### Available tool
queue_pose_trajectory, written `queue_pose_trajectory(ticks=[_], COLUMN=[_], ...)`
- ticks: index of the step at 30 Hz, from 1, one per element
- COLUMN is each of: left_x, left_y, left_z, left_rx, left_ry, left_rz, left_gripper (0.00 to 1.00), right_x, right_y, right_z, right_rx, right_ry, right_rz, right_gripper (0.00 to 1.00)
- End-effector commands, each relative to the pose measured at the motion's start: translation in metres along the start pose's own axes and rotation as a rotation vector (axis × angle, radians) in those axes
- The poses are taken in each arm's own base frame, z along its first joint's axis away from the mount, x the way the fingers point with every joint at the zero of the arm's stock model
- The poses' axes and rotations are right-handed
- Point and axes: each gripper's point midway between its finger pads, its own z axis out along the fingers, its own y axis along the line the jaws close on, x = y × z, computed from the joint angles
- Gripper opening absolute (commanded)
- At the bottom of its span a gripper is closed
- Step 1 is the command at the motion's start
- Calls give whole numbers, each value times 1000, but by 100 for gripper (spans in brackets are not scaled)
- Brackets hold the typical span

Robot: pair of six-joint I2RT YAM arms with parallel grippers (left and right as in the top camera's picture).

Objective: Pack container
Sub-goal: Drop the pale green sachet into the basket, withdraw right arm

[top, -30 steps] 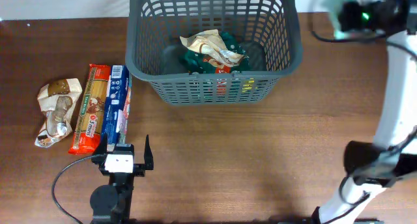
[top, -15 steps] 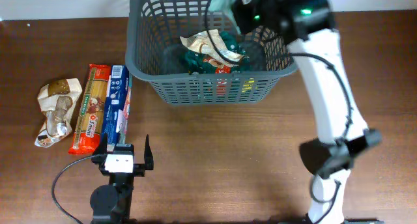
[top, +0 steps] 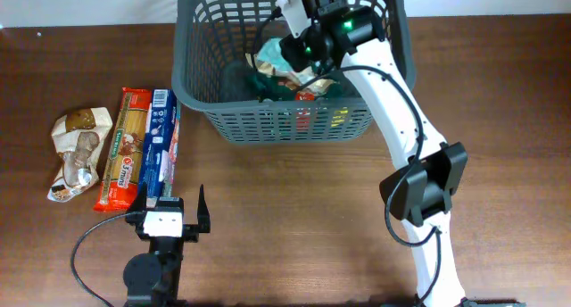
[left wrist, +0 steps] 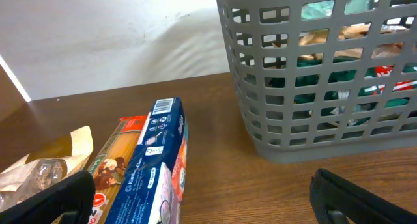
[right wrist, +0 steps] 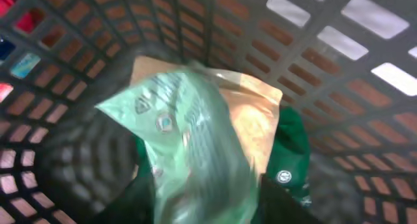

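The dark grey slotted container [top: 203,109] stands at the back middle of the table; it also shows in the left wrist view [left wrist: 293,113] and fills the right wrist view [right wrist: 98,35]. My right gripper [top: 301,46] is inside it, opening to let go of a pale green packet [right wrist: 189,133], just above a tan packet [right wrist: 251,116] and a dark green packet [right wrist: 290,152]. My left gripper [top: 169,219] is open and empty near the front edge, its fingers at the sides of the left wrist view [left wrist: 202,208].
Left of the container lie a blue packet [top: 161,145], a red pasta packet [top: 123,146] and a crumpled brown-and-white bag [top: 75,152]. The blue and red packets [left wrist: 153,165] reach close to my left gripper. A black cable [top: 85,253] runs beside it.
My right arm has swung from the far right over the container and lowered the pale green packet into it. The left arm has not moved.
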Motion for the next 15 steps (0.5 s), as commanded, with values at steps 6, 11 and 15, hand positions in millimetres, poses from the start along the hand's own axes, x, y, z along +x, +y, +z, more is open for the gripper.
queue_pose_trajectory(ticks=[6, 11, 15], left_x=[0, 0, 0], left_y=[0, 0, 0], left_z=[0, 0, 0], left_rx=[-1, -1, -1], left_ry=[-6, -6, -6], left_rz=[-9, -9, -9], left_gripper=[99, 99, 99], right_x=[-45, -16, 26], right_y=[-65, -151, -222], right_z=[-135, -213, -267], right_rx=[183, 321, 369], right_ry=[-229, -281, -343], right_rz=[62, 247, 468], right_gripper=[66, 66, 66])
